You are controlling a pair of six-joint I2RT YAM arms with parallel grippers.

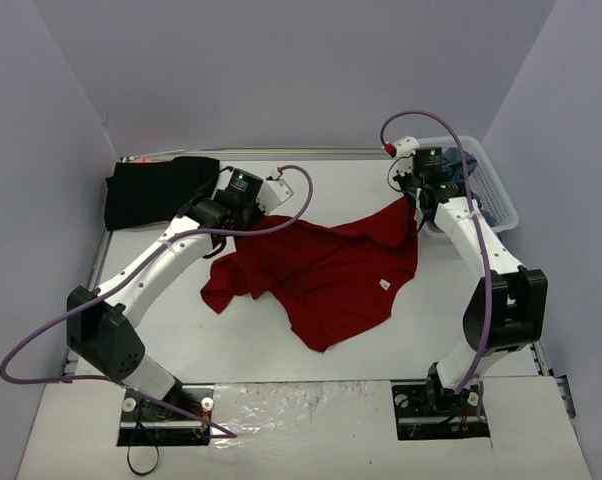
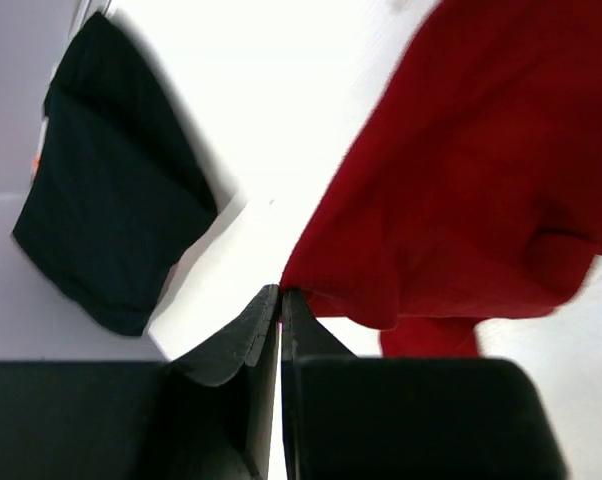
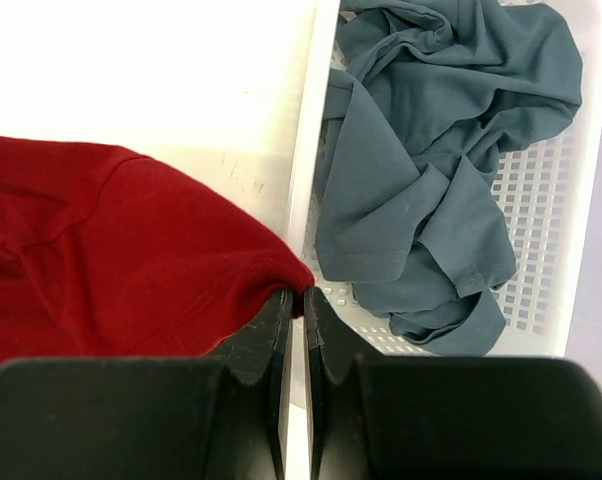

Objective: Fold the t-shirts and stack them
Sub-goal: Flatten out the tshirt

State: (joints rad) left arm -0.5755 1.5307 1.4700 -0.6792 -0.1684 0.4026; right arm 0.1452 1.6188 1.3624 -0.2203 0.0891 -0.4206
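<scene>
Two grippers, both clamped on cloth: the left gripper [image 2: 281,291] pinches one edge of the dark red t-shirt [image 1: 321,275], and the right gripper [image 3: 299,292] is closed on another corner of it. The rest of the shirt sags between and below them, rumpled on the desk [image 1: 281,350], not flat.

Step, as I judge it: spreading the red shirt out before any fold. Next move likely needs both grippers drawn apart evenly to take out the slack, then lowered so the shirt lies flat. An uneven pull could slip a corner.

Around: the black t-shirt [image 2: 111,220] lies folded to the far left of the left gripper, apart from the red one. The white basket [image 3: 307,150] sits just right of the right gripper, with blue-grey shirts [image 3: 421,150] heaped inside. Its rim is close and could snag the corner.
</scene>
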